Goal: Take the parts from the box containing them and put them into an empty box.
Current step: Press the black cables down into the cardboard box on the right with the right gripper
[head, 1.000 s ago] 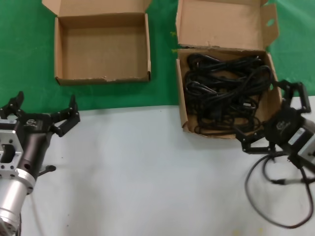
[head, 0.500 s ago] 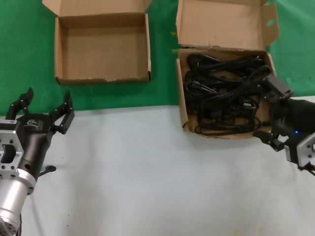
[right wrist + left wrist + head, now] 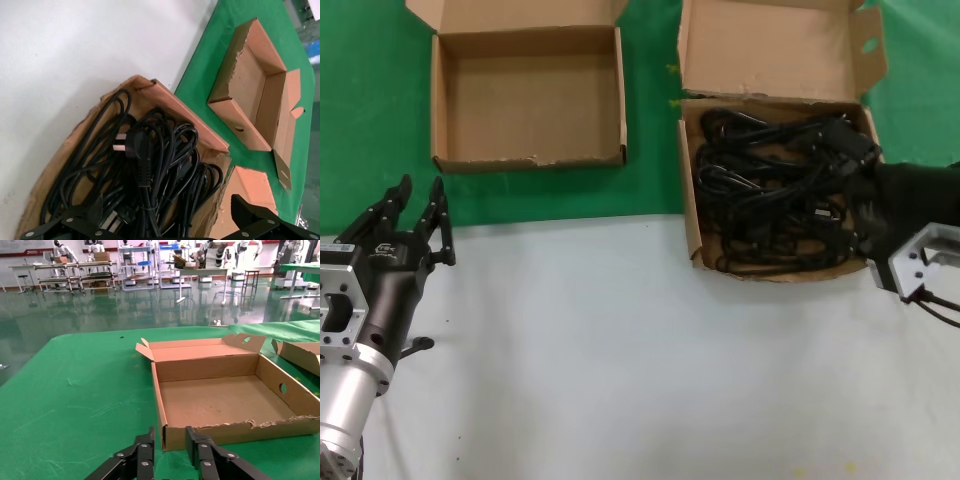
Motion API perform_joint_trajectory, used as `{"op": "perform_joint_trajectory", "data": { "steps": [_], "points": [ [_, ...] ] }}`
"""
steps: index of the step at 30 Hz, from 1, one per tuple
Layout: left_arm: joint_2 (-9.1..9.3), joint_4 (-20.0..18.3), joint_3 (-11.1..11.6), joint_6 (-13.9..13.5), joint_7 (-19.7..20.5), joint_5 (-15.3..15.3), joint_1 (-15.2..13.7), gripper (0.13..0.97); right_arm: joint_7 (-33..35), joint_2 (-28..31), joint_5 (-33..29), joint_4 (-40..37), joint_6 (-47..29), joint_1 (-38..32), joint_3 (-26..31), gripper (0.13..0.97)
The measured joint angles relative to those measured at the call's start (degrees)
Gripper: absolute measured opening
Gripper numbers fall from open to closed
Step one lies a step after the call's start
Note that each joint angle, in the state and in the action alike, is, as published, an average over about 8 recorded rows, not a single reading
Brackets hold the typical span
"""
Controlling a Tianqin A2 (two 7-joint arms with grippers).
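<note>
While your left gripper (image 3: 415, 215) waits nearly closed and empty at eight o'clock on the table (image 3: 620, 350), the work sits with your right gripper (image 3: 165, 220), which hangs spread wide and empty over the right edge of the larger box (image 3: 692, 235). The cords (image 3: 770, 190) lie just toward nine o'clock from it, tangled, their loops running mostly across the box. The right wrist view shows a plug (image 3: 136, 150) with pins under the fingers, which the head view hides. Farther off at eleven o'clock, the empty box (image 3: 525, 158) is bare.
</note>
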State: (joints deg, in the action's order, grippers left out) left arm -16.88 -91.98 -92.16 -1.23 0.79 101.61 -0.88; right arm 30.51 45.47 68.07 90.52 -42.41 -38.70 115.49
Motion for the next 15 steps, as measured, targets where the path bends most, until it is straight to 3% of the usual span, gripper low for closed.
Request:
{"op": "perform_joint_trajectory", "data": {
  "steps": [5, 15],
  "points": [
    [0.0, 0.0, 0.0, 0.0, 0.0, 0.0, 0.0, 0.285, -0.7, -1.6, -1.8, -1.5, -0.8, -1.7, 0.7, 0.904],
    [0.0, 0.0, 0.0, 0.0, 0.0, 0.0, 0.0, 0.182, -0.8, -4.3, -4.2, -4.5, -1.0, -3.9, 2.0, 0.764]
  ]
}}
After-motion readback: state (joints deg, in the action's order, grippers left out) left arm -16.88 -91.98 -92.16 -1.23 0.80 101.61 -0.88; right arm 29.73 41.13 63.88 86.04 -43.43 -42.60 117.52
